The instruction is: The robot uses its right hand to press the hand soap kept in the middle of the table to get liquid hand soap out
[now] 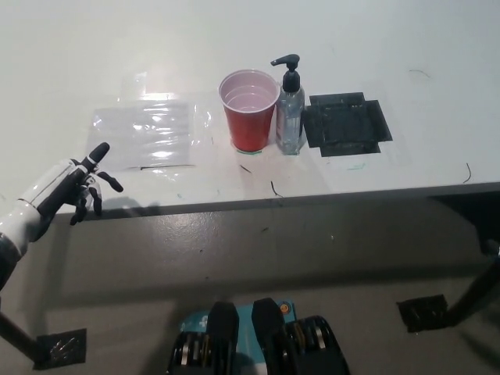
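Observation:
A clear hand soap bottle (290, 117) with a black pump stands upright near the middle of the white table (391, 47). The pump's spout points left over a red cup (249, 117) that touches the bottle's left side. My white left hand (72, 186) hovers open at the table's front left edge, far from the bottle. My black right hand does not show in the head view.
A black square patch (346, 123) lies flat just right of the bottle. A clear plastic sheet (144, 133) is taped down left of the cup. The table's front edge runs across the picture's middle, with grey floor (312, 258) below and a black table foot (426, 311) at lower right.

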Robot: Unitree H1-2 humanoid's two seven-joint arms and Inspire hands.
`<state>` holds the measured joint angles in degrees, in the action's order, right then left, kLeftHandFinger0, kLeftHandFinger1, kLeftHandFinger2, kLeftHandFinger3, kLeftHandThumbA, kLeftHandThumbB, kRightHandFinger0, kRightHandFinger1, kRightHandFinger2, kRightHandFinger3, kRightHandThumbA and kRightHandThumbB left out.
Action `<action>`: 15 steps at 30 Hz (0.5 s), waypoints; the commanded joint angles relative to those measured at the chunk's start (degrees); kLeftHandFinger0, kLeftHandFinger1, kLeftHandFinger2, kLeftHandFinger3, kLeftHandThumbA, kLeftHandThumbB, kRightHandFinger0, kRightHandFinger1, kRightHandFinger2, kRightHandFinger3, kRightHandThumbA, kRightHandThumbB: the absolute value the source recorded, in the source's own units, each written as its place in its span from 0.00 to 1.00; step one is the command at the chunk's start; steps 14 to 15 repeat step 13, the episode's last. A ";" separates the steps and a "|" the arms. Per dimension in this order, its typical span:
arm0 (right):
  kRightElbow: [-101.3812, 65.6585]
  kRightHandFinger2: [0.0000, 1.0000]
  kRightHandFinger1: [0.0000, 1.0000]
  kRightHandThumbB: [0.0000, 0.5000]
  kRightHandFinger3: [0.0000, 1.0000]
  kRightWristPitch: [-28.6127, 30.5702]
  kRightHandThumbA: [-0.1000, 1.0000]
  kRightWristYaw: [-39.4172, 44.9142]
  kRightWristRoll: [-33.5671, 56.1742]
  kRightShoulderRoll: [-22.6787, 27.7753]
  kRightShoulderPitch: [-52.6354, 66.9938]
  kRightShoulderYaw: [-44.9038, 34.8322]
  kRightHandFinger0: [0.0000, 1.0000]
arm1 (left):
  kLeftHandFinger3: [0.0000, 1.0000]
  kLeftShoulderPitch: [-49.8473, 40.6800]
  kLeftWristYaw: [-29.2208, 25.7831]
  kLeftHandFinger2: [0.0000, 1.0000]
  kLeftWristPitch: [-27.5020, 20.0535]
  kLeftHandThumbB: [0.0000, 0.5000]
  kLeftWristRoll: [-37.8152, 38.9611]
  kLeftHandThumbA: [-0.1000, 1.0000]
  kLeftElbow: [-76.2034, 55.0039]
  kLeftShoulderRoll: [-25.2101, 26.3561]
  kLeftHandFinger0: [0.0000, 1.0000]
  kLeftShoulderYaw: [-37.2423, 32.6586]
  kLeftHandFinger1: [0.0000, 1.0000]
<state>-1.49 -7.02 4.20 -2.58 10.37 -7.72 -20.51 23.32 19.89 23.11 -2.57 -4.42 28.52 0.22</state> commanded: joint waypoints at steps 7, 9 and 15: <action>-2.32 0.66 0.53 0.72 0.83 -3.85 1.00 -3.29 2.88 1.03 -3.00 -0.71 0.45 | 0.45 1.10 -0.92 0.19 -2.33 0.06 0.35 0.98 -0.93 0.08 0.08 0.99 0.08; -2.43 0.66 0.53 0.72 0.83 -4.17 1.00 -3.29 3.36 1.03 -3.14 -0.80 0.45 | 0.45 1.14 -0.84 0.19 -2.59 0.05 0.49 0.97 -0.81 0.01 0.07 1.08 0.08; -2.34 0.65 0.51 0.69 0.82 -4.09 1.00 -3.30 3.51 1.43 -3.11 -0.46 0.43 | 0.45 1.20 -0.84 0.19 -2.45 0.06 0.45 0.96 -0.88 -0.19 0.07 1.21 0.07</action>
